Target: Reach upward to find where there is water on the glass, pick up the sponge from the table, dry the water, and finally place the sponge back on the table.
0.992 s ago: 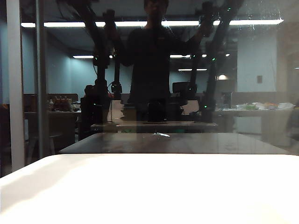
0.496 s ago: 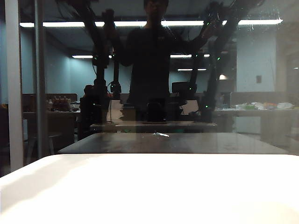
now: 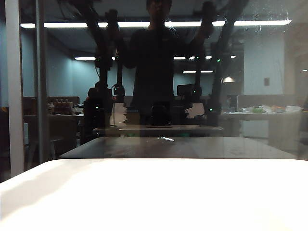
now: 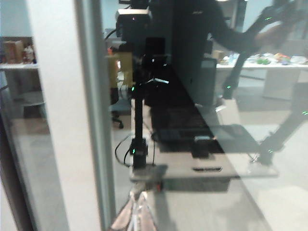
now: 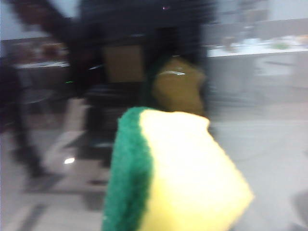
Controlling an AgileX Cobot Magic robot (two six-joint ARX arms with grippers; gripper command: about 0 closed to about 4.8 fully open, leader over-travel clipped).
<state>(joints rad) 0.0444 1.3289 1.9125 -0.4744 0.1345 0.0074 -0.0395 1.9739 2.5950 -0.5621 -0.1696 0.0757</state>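
The sponge (image 5: pixel 175 178) is being held clenched in the right gripper, just in front of its jaws and close to the glass (image 5: pixel 269 144), probably so that the yellow foam can be pressed against the water (image 3: pixel 269 12), which is speckling the pane high up. The left gripper is being shown at the bottom of its own view, its jaws closed and empty; only the grey frame bar (image 4: pixel 72 115) is standing ahead of it. The table (image 3: pixel 154 197) is lying bare below, and nothing is seen blocking the sponge.

Bare table (image 3: pixel 154 197), apparently clear passage up to the glass (image 3: pixel 269 96)
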